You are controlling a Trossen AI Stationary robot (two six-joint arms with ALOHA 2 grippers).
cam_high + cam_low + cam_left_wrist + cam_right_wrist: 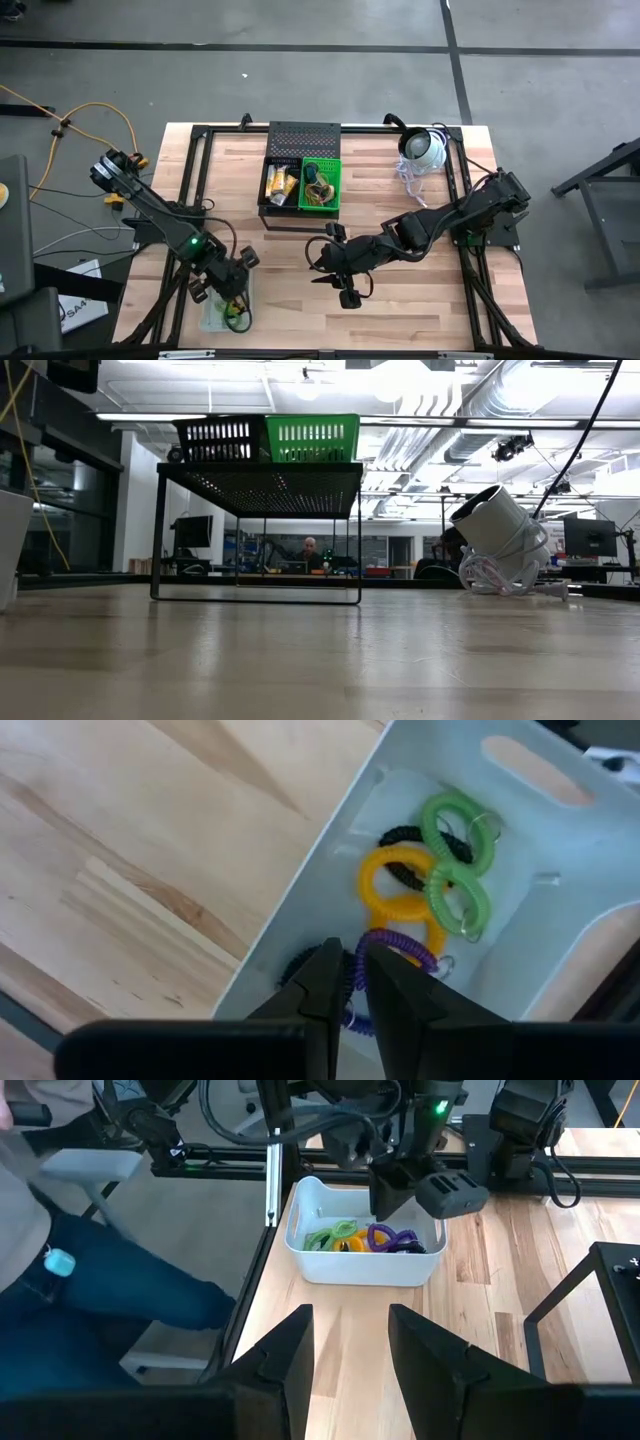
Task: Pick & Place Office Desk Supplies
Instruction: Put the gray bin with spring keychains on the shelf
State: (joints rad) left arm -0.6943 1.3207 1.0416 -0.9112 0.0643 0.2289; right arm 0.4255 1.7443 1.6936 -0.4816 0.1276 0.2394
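Table point(400, 300): pale wood, both arms over its near half.
Rack point(300, 140): black mesh stand at the far middle, carrying a black bin with yellow-and-white packets point(280, 184) and a green basket point(322, 186).
White tub point(400, 760): near left corner, holding green point(455, 860), orange point(395, 885), purple point(400, 948) and black loops.
Left gripper point(348, 982): above the tub, fingers shut, nothing held.
Right gripper point(350, 1350): mid-table, fingers spread, nothing held.

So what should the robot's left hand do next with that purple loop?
Probably open and go down to it. The left gripper hovers over the white bin with its fingers shut and empty, so it has to open and lower them to grasp the purple loop.
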